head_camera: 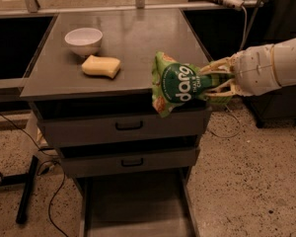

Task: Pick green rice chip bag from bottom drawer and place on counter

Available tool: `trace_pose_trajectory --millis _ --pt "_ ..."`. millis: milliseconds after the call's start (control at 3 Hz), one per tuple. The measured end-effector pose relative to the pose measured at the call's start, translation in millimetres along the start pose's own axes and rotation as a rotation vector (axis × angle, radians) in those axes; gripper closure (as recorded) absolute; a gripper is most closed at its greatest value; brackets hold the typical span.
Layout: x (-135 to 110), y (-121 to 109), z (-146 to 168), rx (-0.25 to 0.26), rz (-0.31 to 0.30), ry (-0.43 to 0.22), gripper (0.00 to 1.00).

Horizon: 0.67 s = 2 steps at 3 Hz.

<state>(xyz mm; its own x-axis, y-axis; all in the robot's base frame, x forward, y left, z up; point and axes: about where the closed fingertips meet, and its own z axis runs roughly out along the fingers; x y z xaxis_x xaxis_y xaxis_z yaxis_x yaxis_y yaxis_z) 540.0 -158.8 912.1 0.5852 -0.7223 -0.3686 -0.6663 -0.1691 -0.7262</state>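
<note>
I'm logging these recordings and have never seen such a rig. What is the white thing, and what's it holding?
One camera looks down at a grey drawer cabinet; where it is mounted isn't known. The white shape on the right is a robot arm. Its gripper is shut on the green rice chip bag, holding it in the air at the front right edge of the counter. A white bowl and a yellow sponge sit on it. The bottom drawer stands pulled out.
</note>
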Motion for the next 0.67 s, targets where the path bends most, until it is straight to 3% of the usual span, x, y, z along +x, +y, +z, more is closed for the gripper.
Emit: trace_pose_trajectory --millis 333,667 --pt "-0.1 -0.1 0.2 0.0 0.0 0.0 1.0" --pt "6.9 -21.4 12.9 -0.005 -0.002 -0.02 1.0"
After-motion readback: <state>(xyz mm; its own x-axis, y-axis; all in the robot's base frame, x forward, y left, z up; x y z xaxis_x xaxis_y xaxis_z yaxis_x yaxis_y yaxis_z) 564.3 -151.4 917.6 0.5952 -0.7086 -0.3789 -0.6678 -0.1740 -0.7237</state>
